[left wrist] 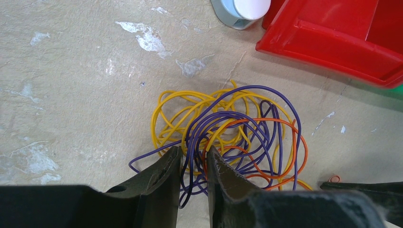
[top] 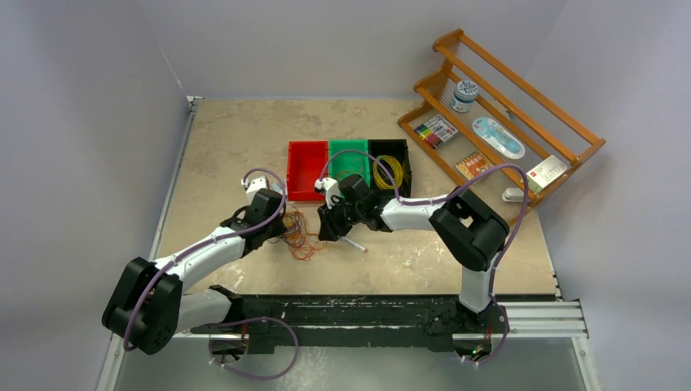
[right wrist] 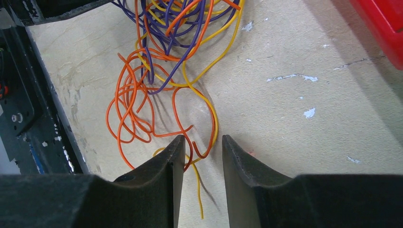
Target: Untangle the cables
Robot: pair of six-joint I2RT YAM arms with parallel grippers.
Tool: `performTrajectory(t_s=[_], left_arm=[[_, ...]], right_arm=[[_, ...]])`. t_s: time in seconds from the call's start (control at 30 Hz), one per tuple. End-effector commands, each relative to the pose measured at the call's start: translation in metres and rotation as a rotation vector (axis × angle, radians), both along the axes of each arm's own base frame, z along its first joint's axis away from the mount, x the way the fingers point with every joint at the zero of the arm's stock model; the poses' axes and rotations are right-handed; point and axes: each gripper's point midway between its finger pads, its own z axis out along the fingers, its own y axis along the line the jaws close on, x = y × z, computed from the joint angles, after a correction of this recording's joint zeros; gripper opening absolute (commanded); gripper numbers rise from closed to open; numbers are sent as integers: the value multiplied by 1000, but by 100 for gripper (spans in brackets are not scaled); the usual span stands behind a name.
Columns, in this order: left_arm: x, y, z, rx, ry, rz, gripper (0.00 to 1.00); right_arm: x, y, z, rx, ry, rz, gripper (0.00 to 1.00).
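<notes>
**Evidently early: would-be anchor on one side, pick on the other**

Found on the bench (top: 236,147), at 7 o'clock of the red bin (top: 306,169) and between both arms: the cables (top: 300,236), one loose heap of purple, yellow and orange loops. Flat on the surface, nothing lifted.

Seen, not pinched, in the narrow gap of the left tool (left wrist: 194,164): a few purple strands, running down between its fingers. Probably meant as an anchor once closed, keeping the purple bundle in place during removal of the other colours.

At the opposite edge of the heap, the right tool (right wrist: 203,142): moderately parted, straddling an orange loop end and a yellow tail, not seen clamped. Likely set there for easy, snag-free sliding of a free end out of the pile.

From the right wrist: stretched along the 12-to-6 line, dense purple knot at 12, orange coils from 9 to 7, yellow tail pointing to 6 through the finger gap. From the left wrist: rounder, fanned from 10 to 3 above the fingertips, orange outermost at 3.

Judged barely begun, with all three colours interlaced.
</notes>
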Motion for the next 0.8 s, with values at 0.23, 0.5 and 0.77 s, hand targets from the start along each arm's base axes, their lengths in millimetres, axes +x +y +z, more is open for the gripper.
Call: performTrajectory(t_s=[0.23,0.5,0.77], left_arm=[[8,2,7,-3,-40,24,24],[8,2,6,-2,-39,26,24],[9,2,6,-2,-38,26,24]], right_arm=[[12,14,33,76,-77,-9,40],[13,13,37,83,-87,-12,37],[14,13,40,85,-97,-18,29]])
